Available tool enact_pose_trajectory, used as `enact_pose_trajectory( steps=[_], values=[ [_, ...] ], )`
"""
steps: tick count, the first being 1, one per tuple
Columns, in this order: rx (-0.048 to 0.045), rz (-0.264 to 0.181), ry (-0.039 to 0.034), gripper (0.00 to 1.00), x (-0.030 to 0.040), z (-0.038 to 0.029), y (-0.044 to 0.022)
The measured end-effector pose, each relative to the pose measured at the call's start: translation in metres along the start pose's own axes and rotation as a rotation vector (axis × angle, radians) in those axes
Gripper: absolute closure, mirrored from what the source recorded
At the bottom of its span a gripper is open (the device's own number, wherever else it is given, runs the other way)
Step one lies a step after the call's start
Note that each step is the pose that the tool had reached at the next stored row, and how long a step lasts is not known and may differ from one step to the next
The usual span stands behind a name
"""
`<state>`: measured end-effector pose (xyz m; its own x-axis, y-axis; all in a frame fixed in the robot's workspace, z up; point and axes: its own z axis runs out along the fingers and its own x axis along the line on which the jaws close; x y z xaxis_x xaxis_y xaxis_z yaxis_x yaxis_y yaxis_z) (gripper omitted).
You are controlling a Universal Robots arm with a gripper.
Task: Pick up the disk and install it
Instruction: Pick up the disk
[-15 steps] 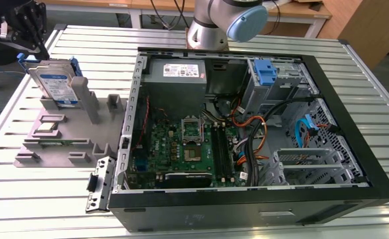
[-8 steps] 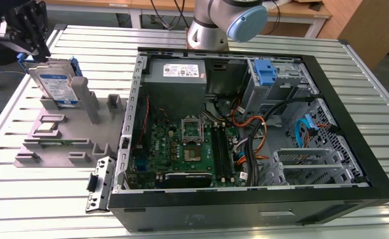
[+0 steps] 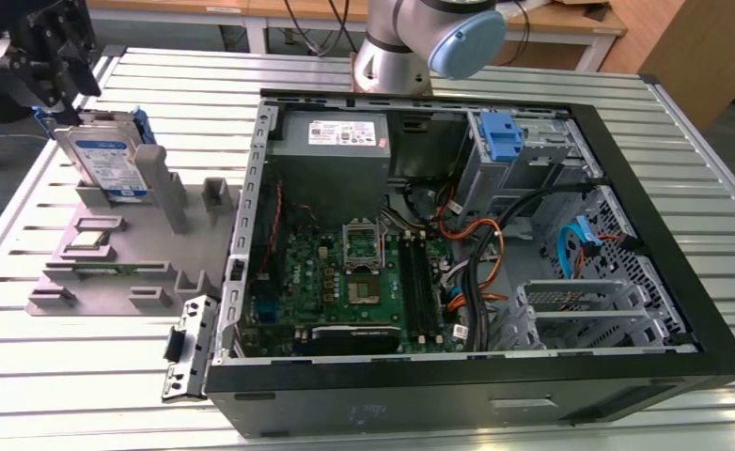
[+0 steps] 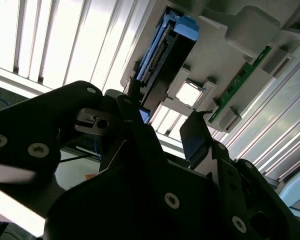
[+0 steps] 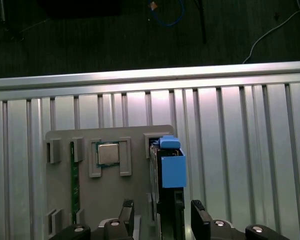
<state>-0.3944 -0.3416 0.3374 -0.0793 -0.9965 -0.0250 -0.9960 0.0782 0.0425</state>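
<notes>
Both fingers (image 5: 200, 216) of the tool (image 5: 163, 212) stand spread astride the upright silver, blue-railed disk (image 3: 107, 164) near the desk (image 5: 240, 150) edge.

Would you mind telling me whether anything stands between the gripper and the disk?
Nothing visible does. In the first wrist view the open gripper hangs directly over the disk, which stands on edge in the grey fixture, with one finger to each side of it.

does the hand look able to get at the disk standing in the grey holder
Probably yes: the hand is open just above the disk, straddling its top edge, with nothing else in the gap. The grey holder leaves that edge bare.
</notes>
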Motion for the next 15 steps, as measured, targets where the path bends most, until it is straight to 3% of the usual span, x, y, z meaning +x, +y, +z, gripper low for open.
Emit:
enact_pose_trajectory(
  steps=[1,15],
  values=[
    [0.0000,0.000,0.0000,0.41,0.0000,0.0000,0.0000],
    [0.0000,0.000,0.0001,0.41,-0.0003,0.0187,-0.0007]
  ],
)
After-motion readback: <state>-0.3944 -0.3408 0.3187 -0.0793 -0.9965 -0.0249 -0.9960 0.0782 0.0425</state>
